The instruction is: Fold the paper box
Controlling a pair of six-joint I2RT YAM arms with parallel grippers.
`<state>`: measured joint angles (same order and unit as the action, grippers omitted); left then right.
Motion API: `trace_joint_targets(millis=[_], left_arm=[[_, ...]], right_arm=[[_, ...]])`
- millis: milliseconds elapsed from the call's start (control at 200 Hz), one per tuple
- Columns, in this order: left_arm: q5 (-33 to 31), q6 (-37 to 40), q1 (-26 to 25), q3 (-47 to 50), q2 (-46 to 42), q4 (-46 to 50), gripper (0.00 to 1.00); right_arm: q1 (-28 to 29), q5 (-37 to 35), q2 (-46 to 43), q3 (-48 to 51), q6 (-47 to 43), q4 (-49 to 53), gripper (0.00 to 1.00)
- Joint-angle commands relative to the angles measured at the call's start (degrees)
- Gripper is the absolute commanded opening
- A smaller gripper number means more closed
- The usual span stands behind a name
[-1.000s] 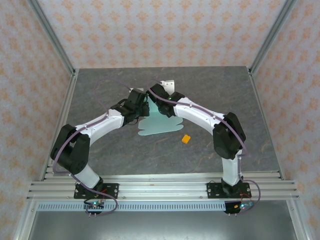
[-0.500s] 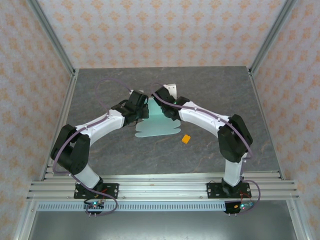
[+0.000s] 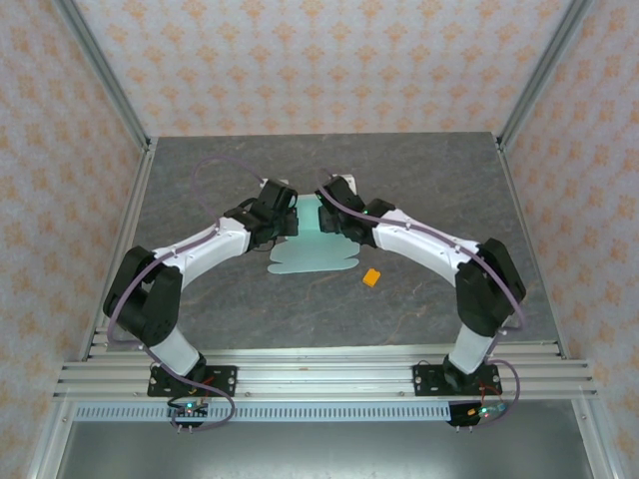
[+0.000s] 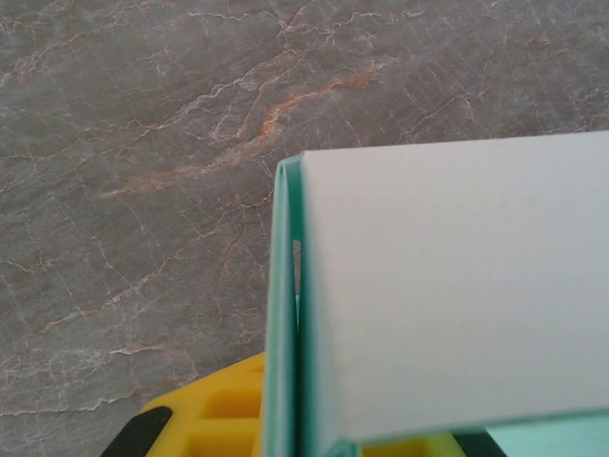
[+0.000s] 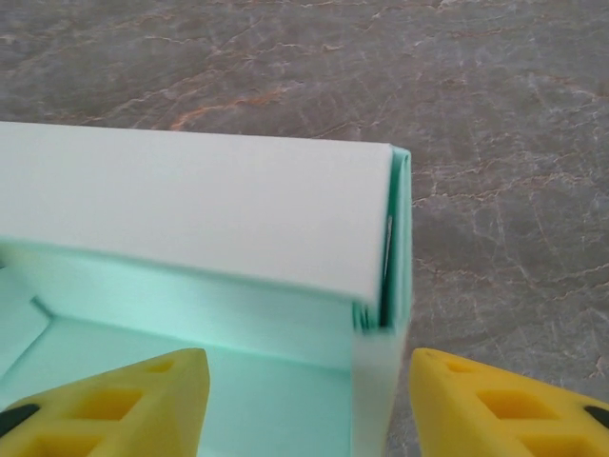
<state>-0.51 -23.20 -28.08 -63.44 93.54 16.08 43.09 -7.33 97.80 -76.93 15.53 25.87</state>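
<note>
Right wrist view: my right end effector [image 5: 304,371] has just spread wide off the paper box [image 5: 190,200] wall. The left end effector [image 4: 300,438] stays pinched on it, and the fold seems to hold.

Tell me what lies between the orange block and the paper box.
In the top view the stretch is bare: grey table runs from the paper box to the orange block, which lies apart from it.

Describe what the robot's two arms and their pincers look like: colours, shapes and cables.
Both the left arm and the right arm have white links between bulky black joints and stand on black base plates. A thin purple cable runs along each. The right pincer has yellow fingers moulded with square hollows; the left pincer is yellow too.
</note>
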Motion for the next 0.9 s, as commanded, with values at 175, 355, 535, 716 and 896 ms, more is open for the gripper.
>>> trace_joint_targets(millis=[175,355,535,716,896], left_arm=[[2.8,8.6,2.4,-6.9,3.5,9.7,0.01],[8.4,18.2,4.3,-15.0,7.6,24.1,0.02],[12.1,28.9,5.8,-23.5,13.0,39.0,0.05],[11.0,39.6,5.7,-31.4,21.7,52.1,0.07],[9.6,43.3,5.8,-41.3,30.0,59.8,0.09]], right_arm=[[-2.5,9.3,-12.0,2.3,-1.0,0.7,0.6],[-7.5,10.4,-15.8,4.4,-2.0,1.8,0.61],[-11.0,13.2,-16.2,6.6,-1.6,1.4,0.61],[-11.1,13.4,-15.2,9.4,-2.1,1.0,0.6],[-11.3,13.4,-15.2,13.0,-1.8,-0.4,0.6]])
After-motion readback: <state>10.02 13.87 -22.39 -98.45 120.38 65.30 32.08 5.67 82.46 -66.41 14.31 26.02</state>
